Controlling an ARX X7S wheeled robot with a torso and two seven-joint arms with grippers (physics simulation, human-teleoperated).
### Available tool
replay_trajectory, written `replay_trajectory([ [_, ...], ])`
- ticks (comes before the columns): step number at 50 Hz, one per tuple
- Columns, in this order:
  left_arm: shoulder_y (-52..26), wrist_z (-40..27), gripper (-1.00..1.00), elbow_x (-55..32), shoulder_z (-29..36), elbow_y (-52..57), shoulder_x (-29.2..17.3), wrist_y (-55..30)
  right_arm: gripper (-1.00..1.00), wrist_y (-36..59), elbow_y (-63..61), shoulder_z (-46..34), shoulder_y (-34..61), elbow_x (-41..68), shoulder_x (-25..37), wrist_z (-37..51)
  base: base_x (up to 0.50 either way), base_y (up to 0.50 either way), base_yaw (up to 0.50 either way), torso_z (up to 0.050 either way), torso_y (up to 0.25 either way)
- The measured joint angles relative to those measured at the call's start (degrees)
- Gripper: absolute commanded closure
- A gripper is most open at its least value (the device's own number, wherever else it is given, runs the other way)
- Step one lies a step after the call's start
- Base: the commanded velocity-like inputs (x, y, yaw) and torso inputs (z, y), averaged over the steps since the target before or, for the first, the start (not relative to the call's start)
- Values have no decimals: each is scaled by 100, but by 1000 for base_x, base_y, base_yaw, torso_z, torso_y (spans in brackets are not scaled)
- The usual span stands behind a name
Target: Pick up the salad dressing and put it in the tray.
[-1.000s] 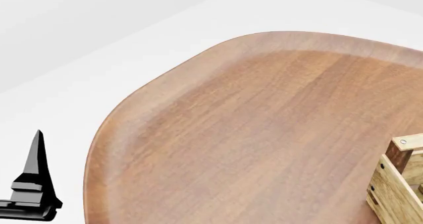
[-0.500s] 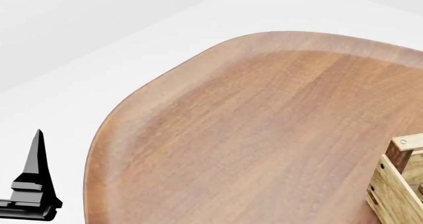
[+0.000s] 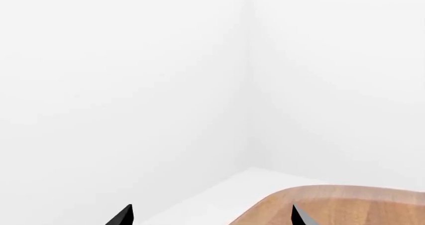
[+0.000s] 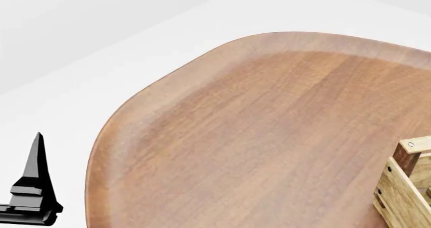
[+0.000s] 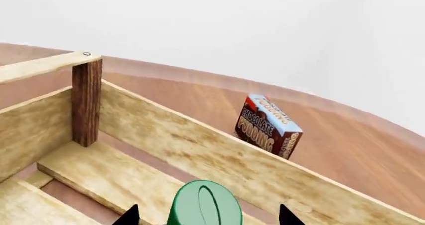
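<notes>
Dressing (image 5: 202, 205), green-capped, is hanging inside the tray (image 5: 199, 150) between the right gripper (image 5: 207, 216) tips, apparently held for lowering; left gripper (image 3: 211, 216) is idling open, empty.

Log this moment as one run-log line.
right gripper: over tray, green-capped bottle between its fingertips, grip unclear | left gripper: beside table | pudding box: outside tray

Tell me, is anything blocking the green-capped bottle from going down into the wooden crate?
Nothing visible does. The green-capped bottle sits between the right gripper jaws, already over the tray, with only bare slats showing below. The pudding box stands outside the tray wall.
</notes>
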Motion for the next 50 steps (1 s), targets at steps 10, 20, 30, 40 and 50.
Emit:
replay_trajectory([
  [10, 14, -23, -100, -28, -18, 36, -20, 0, -100, 958, -2538, 263, -909, 230, -156, -55, 0, 0, 0, 0, 0],
  [20, 56, -36, -100, -53, -76, 92, -23, 103, -100, 1340, -4706, 330, -1600, 265, -301, -31, 0, 0, 0, 0, 0],
  [30, 259, 9, -100, -66, -573, 427, 29, 984, -100, 907, -6651, 344, -2249, 121, -594, 111, 0, 0, 0, 0, 0],
  [40, 533, 128, -100, 15, -1066, 703, 222, 2154, -100, -170, -7934, 423, -2902, -192, -943, 358, 0, 0, 0, 0, 0],
  [50, 767, 230, -100, 240, -1391, 832, 485, 3211, -100, -1463, -8492, 525, -3437, -370, -1316, 597, 0, 0, 0, 0, 0],
])
